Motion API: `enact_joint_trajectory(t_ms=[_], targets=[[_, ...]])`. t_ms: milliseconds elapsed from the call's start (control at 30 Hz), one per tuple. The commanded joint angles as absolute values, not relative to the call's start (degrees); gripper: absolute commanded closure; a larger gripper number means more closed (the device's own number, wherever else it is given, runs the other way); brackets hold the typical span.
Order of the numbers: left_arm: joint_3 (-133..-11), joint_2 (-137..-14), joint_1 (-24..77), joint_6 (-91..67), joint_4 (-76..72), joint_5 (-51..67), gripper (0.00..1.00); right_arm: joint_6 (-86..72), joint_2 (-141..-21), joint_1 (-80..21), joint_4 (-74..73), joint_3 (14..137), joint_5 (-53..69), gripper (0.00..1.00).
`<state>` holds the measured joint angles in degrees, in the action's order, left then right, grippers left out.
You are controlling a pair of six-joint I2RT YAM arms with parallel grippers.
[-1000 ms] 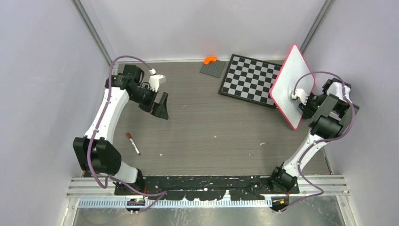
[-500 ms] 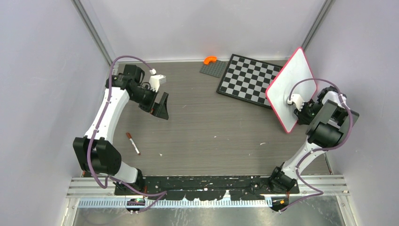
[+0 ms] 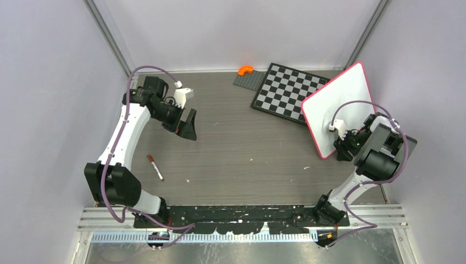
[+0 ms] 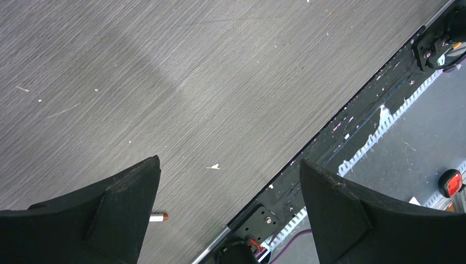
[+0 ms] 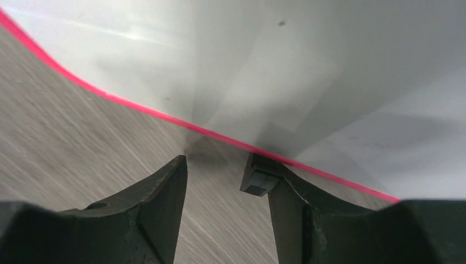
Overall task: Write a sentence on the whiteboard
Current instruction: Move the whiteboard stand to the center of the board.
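Marker (image 3: 155, 167) lies loose on the desk (image 3: 247, 159), near-left, with nothing touching it. Left fingers (image 3: 188, 125) are spread wide above bare desk beyond the marker, holding nothing. Right fingers (image 3: 343, 147) are apart at the near edge of the whiteboard (image 3: 338, 102). In the wrist view the pink rim runs just past the tips and a small black clip (image 5: 257, 176) sits at one tip, not clamped. Whiteboard is far right, its left corner over the chessboard (image 3: 283, 91); can't tell if it's flat or tilted. Grey plate (image 3: 247, 81) with an orange piece (image 3: 245, 70) sits at the back.
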<state>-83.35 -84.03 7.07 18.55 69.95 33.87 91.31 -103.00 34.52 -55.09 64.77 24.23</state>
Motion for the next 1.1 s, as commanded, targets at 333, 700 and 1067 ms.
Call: enact_joint_trajectory(t_ms=[333, 700, 1067], targets=[[-81.55, -80.72, 7.29, 20.24, 69.06, 34.79, 0.0, 89.9, -92.71, 38.45, -69.5, 58.65, 30.52, 0.39], [-79.87, -80.11, 7.32, 19.25, 67.14, 35.24, 0.0, 78.54, -84.37, 48.31, -66.59, 56.79, 32.91, 0.33], [-79.64, -80.34, 7.32, 17.61, 64.28, 36.81, 0.0, 48.24, -69.77, 39.56, -41.36, 42.62, 32.23, 0.25]])
